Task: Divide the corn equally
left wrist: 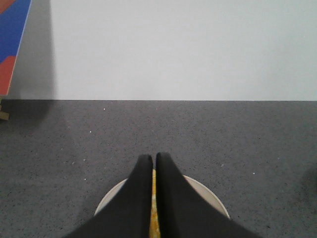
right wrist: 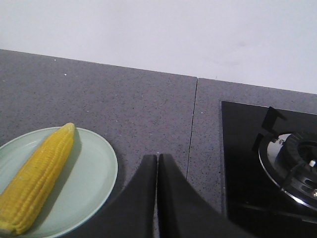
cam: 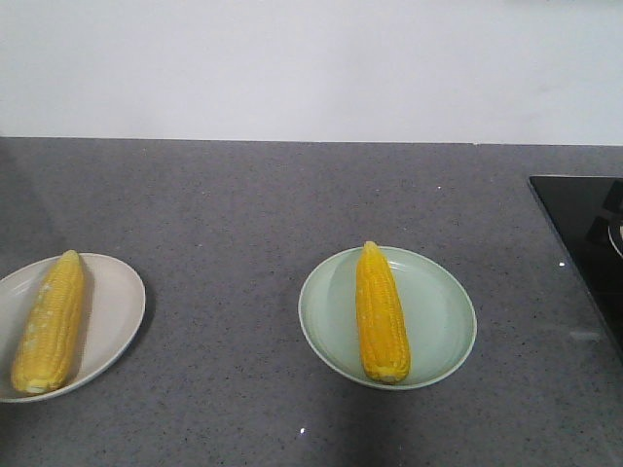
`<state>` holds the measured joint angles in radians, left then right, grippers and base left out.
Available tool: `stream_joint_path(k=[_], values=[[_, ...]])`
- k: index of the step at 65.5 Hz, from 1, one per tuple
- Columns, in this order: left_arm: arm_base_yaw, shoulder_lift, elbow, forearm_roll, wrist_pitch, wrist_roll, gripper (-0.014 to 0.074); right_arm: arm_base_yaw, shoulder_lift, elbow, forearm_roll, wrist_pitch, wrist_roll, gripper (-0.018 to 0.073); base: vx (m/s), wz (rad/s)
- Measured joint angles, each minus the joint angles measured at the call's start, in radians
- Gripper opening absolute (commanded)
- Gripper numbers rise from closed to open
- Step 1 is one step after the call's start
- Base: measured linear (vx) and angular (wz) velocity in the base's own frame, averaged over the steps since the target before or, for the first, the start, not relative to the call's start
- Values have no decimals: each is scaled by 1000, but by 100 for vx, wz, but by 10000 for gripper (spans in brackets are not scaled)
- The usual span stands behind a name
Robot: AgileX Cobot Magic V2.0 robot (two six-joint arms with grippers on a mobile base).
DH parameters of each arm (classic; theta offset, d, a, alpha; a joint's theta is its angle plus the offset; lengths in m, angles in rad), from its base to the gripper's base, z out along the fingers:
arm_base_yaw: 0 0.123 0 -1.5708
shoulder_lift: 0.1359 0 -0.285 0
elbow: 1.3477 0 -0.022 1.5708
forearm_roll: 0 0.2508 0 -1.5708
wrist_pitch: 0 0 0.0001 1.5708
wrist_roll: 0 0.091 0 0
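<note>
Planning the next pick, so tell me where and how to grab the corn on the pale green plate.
Grip the corn around its thick middle, coming straight down from above. It lies flat along the green plate, tip pointing away toward the wall, so the gripper should close across its width. The middle is widest and most even; the tapered tip would likely slip. The shallow plate rim leaves room on both sides.

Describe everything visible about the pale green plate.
The pale green plate is round and shallow with a smooth, slightly raised rim, looking like glazed ceramic or melamine. It sits flat on the speckled grey counter, right of centre, left of the black stove. One yellow corn cob lies lengthwise down its middle, pointed tip away from the camera. Nothing else touches it; the shut right pincer is beside it, apart.
</note>
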<state>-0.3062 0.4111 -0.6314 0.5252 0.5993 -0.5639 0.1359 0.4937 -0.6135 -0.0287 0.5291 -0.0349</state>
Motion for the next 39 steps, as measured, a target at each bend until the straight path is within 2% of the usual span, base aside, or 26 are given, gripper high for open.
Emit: stream_joint_path(k=[39], values=[[0,0,0,0,0,0,-8,0,0,0,0,0,0,-11,0,0]])
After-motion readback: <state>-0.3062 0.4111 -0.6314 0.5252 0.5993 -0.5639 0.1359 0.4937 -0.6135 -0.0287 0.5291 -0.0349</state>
